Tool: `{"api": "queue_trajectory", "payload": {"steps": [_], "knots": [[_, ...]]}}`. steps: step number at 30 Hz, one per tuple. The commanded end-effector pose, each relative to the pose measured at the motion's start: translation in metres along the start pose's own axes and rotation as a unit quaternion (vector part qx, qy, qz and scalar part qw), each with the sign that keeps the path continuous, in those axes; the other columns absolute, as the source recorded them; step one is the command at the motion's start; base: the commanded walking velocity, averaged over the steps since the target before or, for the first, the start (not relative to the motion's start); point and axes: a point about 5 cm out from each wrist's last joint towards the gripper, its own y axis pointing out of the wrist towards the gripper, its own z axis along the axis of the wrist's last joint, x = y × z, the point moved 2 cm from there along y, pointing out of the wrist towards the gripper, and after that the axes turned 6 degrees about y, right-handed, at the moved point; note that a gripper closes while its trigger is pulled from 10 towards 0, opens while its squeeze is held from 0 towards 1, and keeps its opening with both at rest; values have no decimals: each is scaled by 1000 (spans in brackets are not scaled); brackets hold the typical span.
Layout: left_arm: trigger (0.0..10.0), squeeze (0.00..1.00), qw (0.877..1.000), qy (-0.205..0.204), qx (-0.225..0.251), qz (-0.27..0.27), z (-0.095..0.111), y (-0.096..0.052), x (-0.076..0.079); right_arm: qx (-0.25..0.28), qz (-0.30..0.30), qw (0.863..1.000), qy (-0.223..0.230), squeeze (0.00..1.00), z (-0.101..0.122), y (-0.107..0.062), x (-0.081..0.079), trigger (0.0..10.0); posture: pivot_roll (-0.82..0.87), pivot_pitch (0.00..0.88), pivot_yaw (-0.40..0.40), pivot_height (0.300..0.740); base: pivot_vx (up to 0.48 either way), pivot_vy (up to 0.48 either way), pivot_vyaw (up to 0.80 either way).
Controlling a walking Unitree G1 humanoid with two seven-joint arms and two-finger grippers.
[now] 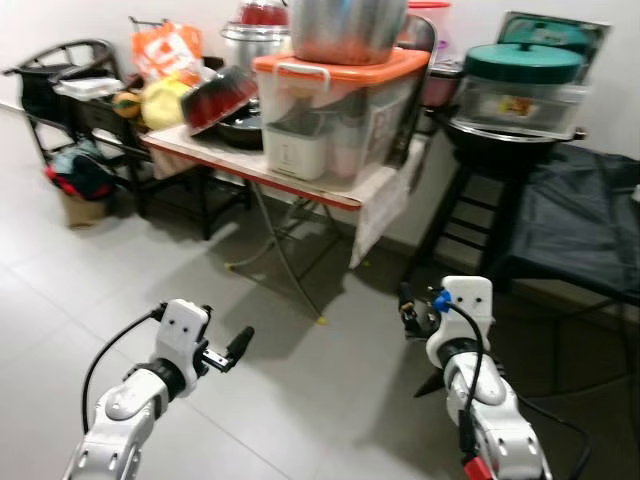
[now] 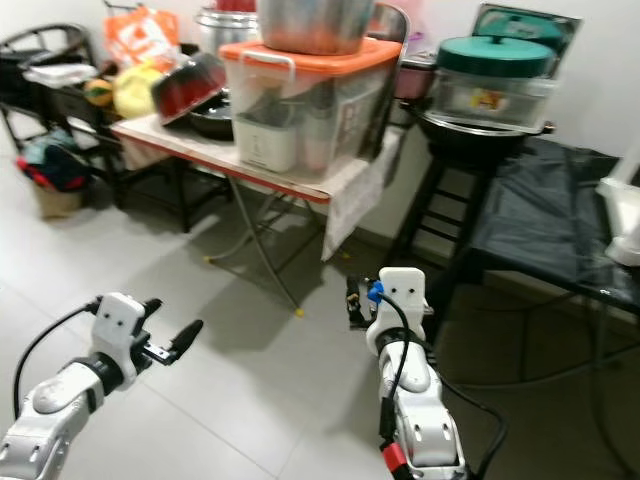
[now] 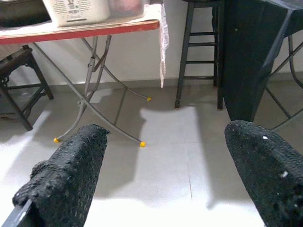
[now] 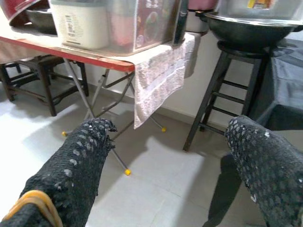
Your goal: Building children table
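Note:
My left gripper is held out low over the pale tiled floor, open, with nothing between its black fingers. My right gripper is raised a little higher to the right, also open and empty, its fingers spread wide. Both point toward a folding table with a red edge and crossed metal legs. I see a white plastic part, likely of a children's table, at the far right.
The folding table carries a clear bin with an orange lid, and pots. A black stool holding a wok and a green-lidded container stands to its right, next to a black-covered frame. Dark chairs stand at far left.

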Motion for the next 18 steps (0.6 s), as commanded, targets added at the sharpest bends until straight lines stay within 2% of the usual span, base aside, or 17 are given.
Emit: {"api": "queue_trajectory", "payload": {"steps": [1,13,16,18], "knots": [[10000,0,1000,-1,-7,-5,-2,1,3,-1,-5,1000,-5,0,0,1,3,10000,79,0,-54,740,0,0,0],[10000,0,1000,8,-16,-16,-5,2,7,-6,-1,1000,-4,0,-1,1,2,10000,77,0,-56,740,0,0,0],[10000,0,1000,7,-18,-19,-6,2,9,-5,-1,1000,-3,0,0,2,1,10000,78,0,-57,740,0,311,0],[10000,0,1000,7,-15,-11,-5,2,8,-4,0,1000,-2,0,1,2,1,10000,78,0,-57,740,0,0,0]]}}
